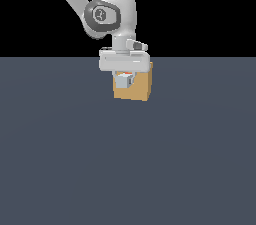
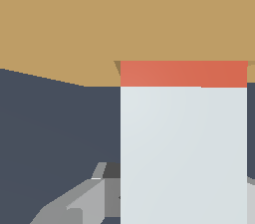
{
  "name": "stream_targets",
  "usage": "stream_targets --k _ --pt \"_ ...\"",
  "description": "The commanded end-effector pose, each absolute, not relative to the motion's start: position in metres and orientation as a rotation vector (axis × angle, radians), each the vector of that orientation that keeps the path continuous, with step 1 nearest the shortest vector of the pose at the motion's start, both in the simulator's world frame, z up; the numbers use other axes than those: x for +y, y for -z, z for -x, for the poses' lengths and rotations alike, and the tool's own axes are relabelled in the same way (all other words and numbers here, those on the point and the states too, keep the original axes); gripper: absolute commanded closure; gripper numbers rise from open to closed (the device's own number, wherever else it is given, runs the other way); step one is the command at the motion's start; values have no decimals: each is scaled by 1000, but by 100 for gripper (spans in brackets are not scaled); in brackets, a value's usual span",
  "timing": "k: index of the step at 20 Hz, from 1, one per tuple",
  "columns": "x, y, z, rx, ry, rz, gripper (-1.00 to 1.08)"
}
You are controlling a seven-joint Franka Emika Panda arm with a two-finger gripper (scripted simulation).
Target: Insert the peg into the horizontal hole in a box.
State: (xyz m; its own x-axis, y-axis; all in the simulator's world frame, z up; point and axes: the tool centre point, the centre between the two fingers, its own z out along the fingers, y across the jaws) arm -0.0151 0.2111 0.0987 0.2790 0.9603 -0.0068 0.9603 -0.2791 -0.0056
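Note:
The tan box (image 1: 140, 87) stands on the dark floor just behind my gripper (image 1: 124, 78). My gripper is shut on the peg (image 1: 123, 81), which I see end-on in the exterior view, pointing at the box. In the wrist view the white-grey peg (image 2: 183, 158) runs up to the box face (image 2: 89, 19). Its orange-red end (image 2: 183, 73) is at the hole and only a short strip of it shows. The peg fills the hole, so just a thin darker edge (image 2: 117, 66) shows beside it. A grey finger (image 2: 74, 203) shows on each side of the peg, the right one only partly.
The grey-blue floor (image 1: 125, 169) stretches around the box on all sides. The arm's white links (image 1: 107, 16) rise above the box toward the exterior view's left. No other objects are in view.

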Motion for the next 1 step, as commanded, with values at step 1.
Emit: stream_targets --k 1 --pt "220 -101 11 -1888 4 2511 108"
